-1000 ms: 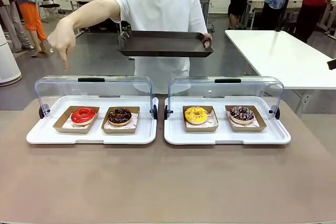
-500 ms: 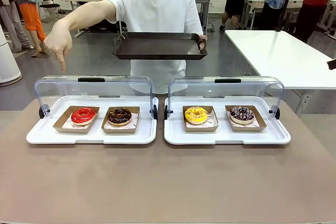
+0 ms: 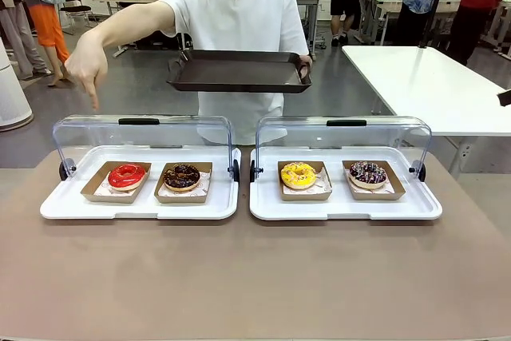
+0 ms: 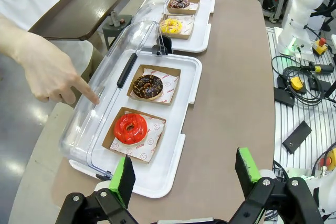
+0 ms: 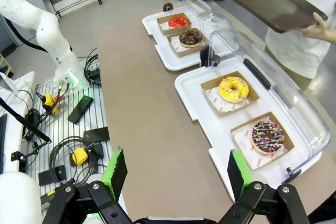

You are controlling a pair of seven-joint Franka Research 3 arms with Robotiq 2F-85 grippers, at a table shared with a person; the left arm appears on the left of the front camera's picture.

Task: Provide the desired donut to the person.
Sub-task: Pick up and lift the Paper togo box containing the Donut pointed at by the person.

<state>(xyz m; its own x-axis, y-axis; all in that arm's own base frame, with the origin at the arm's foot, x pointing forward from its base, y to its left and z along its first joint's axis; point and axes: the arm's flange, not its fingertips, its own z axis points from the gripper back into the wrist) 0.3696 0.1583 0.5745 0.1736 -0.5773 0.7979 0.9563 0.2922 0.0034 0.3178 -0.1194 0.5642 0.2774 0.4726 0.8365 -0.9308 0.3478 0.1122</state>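
Frankly, left tool point(image 4: 185, 172) and right tool point(image 5: 177, 177) gaping empty, that pointing hand point(image 3: 86, 65) picks out red donut, not chocolate donut.

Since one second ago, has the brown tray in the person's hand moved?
Yes. The tray shifted to the robot's left, away from the right case's lid handle.

On the desk point(image 3: 255, 277), the left tray point(image 3: 140, 207) and the right tray point(image 3: 343, 209) sit side by side, just apart. Each holds two boxed donuts point(image 3: 182, 176) side by side, with its raised lid point(image 3: 144, 137) behind them. Behind the desk stands the person point(image 3: 239, 21), holding a serving tray point(image 3: 239, 71) above and behind the gap and pointing a finger point(image 3: 94, 95) above the left tray's outer end.
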